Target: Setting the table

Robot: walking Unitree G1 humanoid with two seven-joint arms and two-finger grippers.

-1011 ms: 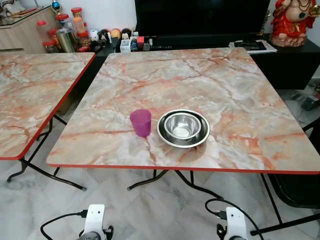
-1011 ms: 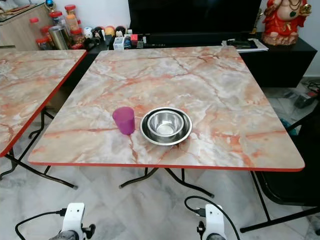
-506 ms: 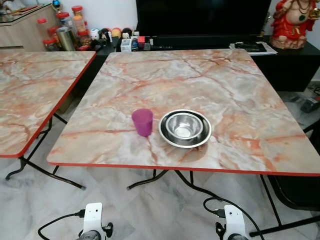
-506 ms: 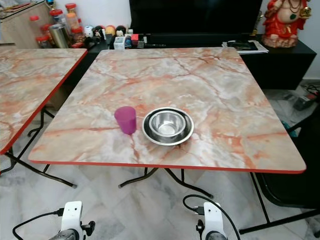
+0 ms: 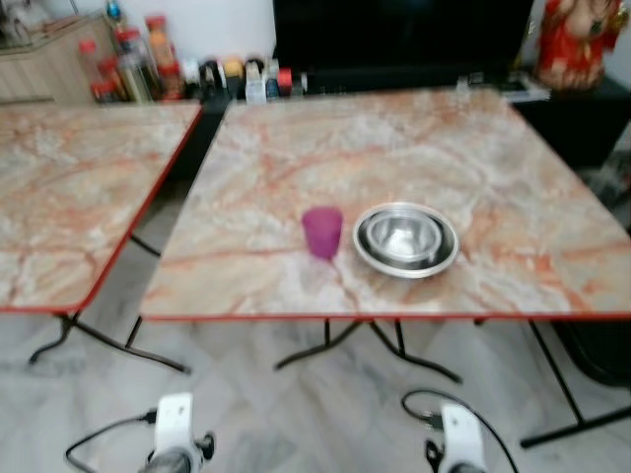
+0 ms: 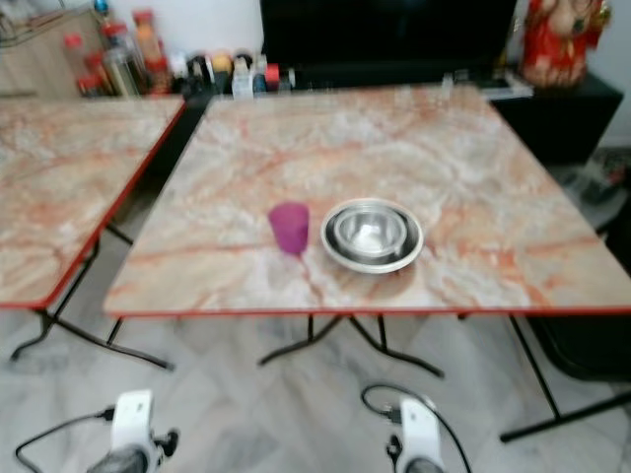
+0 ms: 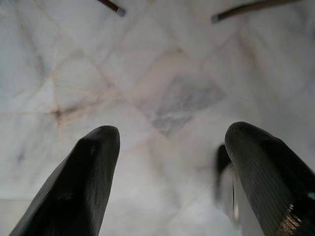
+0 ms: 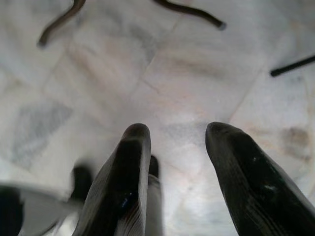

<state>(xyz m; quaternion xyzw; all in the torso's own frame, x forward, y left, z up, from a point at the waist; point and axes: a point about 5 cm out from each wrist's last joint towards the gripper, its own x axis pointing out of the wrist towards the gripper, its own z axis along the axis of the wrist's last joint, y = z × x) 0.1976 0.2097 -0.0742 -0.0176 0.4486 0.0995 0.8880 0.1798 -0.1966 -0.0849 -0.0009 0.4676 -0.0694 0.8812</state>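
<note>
A purple cup [image 5: 322, 232] stands just beside nested steel bowls [image 5: 405, 239] on the table [image 5: 493, 168] — left hand [image 7: 167, 172] and right hand [image 8: 177, 167] both spread, empty, over the floor [image 7: 162, 83].

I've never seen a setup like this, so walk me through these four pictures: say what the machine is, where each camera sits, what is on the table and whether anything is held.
This is a walking humanoid robot with two arms, each ending in a gripper of two long black fingers. The two wide, slightly blurred pictures come from its head cameras, looking down at a marble-patterned table. On it stand a purple cup and, just to its right, a steel bowl that seems to nest inside a wider steel dish. A second table stands to the left.

The other two pictures come from cameras on the wrists. Both arms hang low over the tiled floor. The left gripper and right gripper are open and hold nothing.
</note>
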